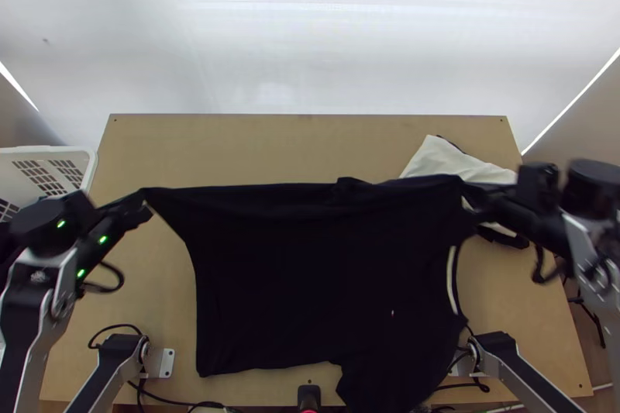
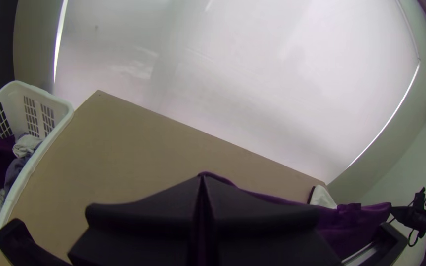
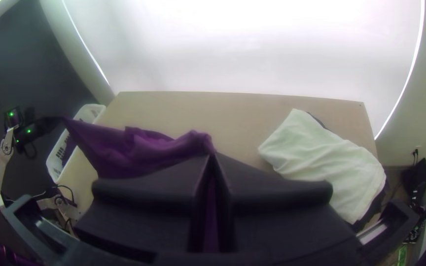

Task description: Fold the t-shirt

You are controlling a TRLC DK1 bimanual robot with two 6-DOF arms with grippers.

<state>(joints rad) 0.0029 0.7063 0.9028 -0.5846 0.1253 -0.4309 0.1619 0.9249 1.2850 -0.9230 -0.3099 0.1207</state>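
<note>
The dark t-shirt hangs stretched between both grippers, its upper edge nearly straight and its lower part reaching the table's near edge. At its left upper corner my left gripper is shut on the cloth; in the left wrist view the same gripper has its fingers together, with purple-looking shirt beside them. My right gripper holds the other upper corner. The right wrist view shows this gripper closed on a bunched bit of the shirt.
Folded white and dark cloths lie at the table's right side, partly behind the shirt and right arm. A white basket with clothes stands off the table's left edge. Bare wood shows along the far side.
</note>
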